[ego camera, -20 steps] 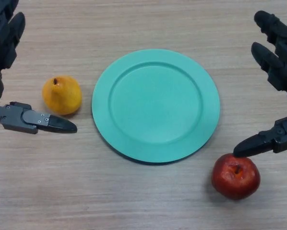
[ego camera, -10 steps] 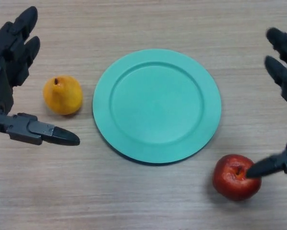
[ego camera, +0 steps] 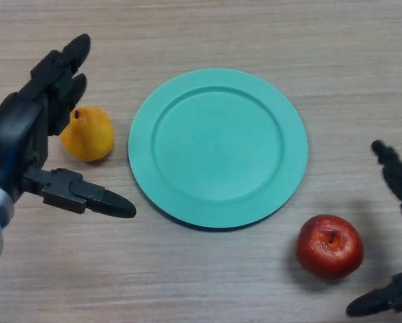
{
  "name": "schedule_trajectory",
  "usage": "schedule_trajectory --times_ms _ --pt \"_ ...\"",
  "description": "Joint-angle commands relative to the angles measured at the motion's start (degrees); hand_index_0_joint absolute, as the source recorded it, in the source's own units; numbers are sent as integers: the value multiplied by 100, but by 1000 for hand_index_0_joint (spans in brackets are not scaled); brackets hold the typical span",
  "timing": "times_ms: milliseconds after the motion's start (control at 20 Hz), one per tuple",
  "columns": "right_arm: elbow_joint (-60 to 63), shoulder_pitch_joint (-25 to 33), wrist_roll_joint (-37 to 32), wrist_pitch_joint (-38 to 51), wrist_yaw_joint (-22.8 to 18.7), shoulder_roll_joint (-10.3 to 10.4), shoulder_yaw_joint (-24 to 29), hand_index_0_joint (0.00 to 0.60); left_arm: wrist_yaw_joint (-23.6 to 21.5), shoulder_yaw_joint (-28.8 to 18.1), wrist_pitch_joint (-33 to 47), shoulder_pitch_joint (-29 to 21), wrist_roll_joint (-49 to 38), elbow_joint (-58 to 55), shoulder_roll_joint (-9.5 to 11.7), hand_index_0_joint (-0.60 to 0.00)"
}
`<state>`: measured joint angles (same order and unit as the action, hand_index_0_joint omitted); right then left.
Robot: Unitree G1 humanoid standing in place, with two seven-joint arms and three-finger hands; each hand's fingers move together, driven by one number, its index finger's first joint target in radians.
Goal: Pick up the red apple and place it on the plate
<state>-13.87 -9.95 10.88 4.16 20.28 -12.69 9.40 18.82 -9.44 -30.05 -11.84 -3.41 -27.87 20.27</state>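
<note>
The red apple (ego camera: 329, 246) sits on the wooden table at the lower right, just off the rim of the teal plate (ego camera: 218, 147), which is bare. My right hand (ego camera: 397, 182) is open at the right edge: its fingers are right of and above the apple, its thumb below and right of it, not touching. My left hand (ego camera: 29, 138) is open at the left, its fingers over the left side of a yellow pear (ego camera: 88, 134) and its thumb pointing towards the plate.
The pear lies left of the plate, partly covered by my left hand's fingers. The wooden table (ego camera: 208, 33) shows around everything.
My right hand has drawn back down and to the right, its thumb now below the apple. My left hand has moved right and inward, over the pear. The apple, pear and plate have not moved.
</note>
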Motion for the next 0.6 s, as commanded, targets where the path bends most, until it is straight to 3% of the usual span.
schedule_trajectory --times_ms 50,150,250,400,500,600 --pt "-155 130 -436 596 -370 -77 44 0 159 -291 436 -216 -63 -318 201 0" --pt "235 281 -340 683 -402 -151 -214 0 -203 -498 643 -191 -380 -163 149 0" --pt "685 473 -125 655 -524 -181 -459 0 -419 -729 757 -106 -625 31 299 0" --pt "975 594 180 481 -759 -214 -564 400 -479 -822 872 -107 -698 86 405 0" --pt "1445 928 642 312 -1114 -347 -520 600 -539 -883 1095 -58 -686 53 472 0" --pt "1322 1145 843 161 -1095 -439 -470 600 -504 -968 1046 -36 -789 31 483 0"
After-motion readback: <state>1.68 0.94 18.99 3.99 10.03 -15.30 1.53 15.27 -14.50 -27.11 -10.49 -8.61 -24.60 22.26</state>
